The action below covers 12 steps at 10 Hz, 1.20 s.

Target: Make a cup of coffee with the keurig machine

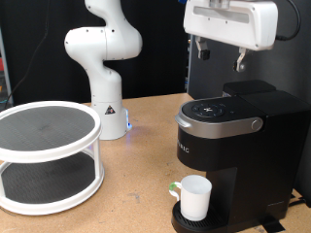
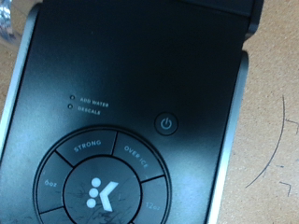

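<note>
The keurig machine [image 1: 219,136] stands on the wooden table at the exterior view's right, black with a silver-grey lid handle, its lid down. The cup [image 1: 195,197], small and white, stands on the drip tray under the machine's spout. My gripper [image 1: 220,55] hangs in the air straight above the machine's top, its two black fingers apart with nothing between them. The wrist view looks down on the keurig machine's top [image 2: 131,112], with the power button [image 2: 165,123] and the round button ring with the K logo [image 2: 98,191]. My fingers do not show there.
A white two-tier round rack [image 1: 49,155] stands at the exterior view's left. The white robot arm base [image 1: 107,78] rises behind it at the middle. A dark panel [image 1: 292,116] closes off the right side behind the machine.
</note>
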Available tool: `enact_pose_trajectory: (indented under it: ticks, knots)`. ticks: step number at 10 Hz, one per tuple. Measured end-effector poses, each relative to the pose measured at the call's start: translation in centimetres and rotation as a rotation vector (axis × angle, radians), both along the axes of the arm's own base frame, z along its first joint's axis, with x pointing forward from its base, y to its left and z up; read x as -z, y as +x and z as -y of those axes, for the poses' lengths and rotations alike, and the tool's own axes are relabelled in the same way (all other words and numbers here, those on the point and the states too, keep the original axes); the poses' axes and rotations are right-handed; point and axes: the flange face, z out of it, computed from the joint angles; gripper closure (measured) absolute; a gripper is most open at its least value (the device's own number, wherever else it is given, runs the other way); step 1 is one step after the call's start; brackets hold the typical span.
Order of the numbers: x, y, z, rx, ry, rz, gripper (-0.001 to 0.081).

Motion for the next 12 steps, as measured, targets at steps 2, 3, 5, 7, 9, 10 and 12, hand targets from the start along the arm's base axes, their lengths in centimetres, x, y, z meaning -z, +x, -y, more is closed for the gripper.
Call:
enact_pose_trajectory:
  ticks: [2,3,5,7,9,10,12]
  knots:
    - [1.2,0.1,0.2,-0.006,-0.018,-0.016,0.0006]
    - [1.8,0.0,0.2,-0.011,-0.024,-0.021,0.0006]
    - [3.2,-0.1,0.3,-0.024,-0.026,-0.018,0.0138]
    - [4.7,-0.3,0.4,-0.033,-0.023,0.0,0.0273]
    - [6.2,-0.6,0.4,-0.035,-0.018,0.036,0.0594]
    - [6.8,-0.9,0.5,-0.035,-0.018,0.046,0.0594]
    - [7.7,-1.4,0.6,-0.035,-0.016,0.06,0.0788]
